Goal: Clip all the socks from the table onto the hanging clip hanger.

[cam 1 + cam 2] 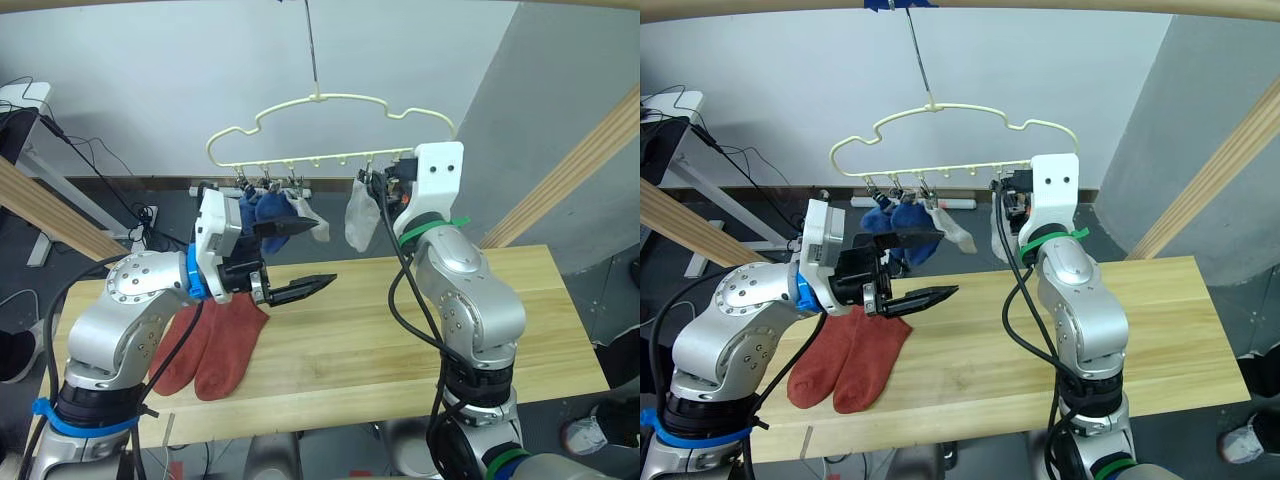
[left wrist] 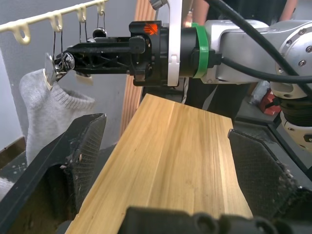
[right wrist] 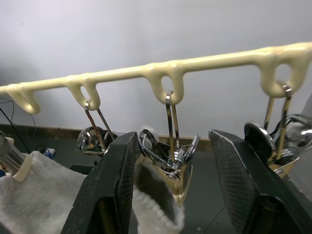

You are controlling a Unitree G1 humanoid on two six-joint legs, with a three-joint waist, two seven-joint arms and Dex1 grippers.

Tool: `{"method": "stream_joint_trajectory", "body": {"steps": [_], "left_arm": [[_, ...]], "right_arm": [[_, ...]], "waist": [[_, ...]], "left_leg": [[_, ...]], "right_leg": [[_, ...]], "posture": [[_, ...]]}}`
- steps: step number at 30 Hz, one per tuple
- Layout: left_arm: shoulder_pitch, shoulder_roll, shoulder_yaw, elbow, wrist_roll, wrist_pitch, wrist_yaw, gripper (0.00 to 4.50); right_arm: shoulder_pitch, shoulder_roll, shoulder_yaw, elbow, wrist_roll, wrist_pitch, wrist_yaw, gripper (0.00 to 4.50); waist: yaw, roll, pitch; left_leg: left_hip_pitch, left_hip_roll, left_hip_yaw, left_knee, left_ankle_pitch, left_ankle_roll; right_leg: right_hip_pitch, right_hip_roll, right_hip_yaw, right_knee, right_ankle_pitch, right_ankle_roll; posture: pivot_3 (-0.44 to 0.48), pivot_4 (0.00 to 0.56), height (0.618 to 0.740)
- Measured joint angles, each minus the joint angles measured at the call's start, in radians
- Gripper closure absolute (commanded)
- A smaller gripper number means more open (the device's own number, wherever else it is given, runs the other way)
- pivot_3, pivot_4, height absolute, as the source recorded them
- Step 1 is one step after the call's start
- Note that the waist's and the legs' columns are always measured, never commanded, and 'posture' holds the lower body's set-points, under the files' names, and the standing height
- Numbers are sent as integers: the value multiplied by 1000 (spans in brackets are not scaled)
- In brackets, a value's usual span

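The pale yellow clip hanger hangs over the table's far edge. Two blue socks and a light grey sock are clipped at its left. Another light grey sock hangs from a clip further right. My right gripper is raised to the empty clip just right of that one, part open, one finger on each side of it. Two rust-red socks lie side by side on the table's left part. Just above and to the right of them my left gripper hovers open and holds nothing.
Slanted wooden posts flank the table, and a round rail runs overhead with the hanger's hook on it. A power strip and cables lie on the floor behind. A desk stands at the far left.
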Motion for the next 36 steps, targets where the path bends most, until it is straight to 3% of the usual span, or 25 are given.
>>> {"method": "stream_joint_trajectory", "body": {"steps": [15,36], "left_arm": [[-2,0,-1,15,1,0,-1,57],[-8,-1,-12,16,3,-1,-1,57]], "right_arm": [[11,4,3,-55,29,73,-29,2084],[11,6,25,-26,47,-2,-82,2084]], "waist": [[-1,0,0],[-3,0,0]], "left_leg": [[0,0,0,0,0,0],[0,0,0,0,0,0]], "right_leg": [[0,0,0,0,0,0],[0,0,0,0,0,0]], "posture": [[-224,285,740],[-227,281,740]]}}
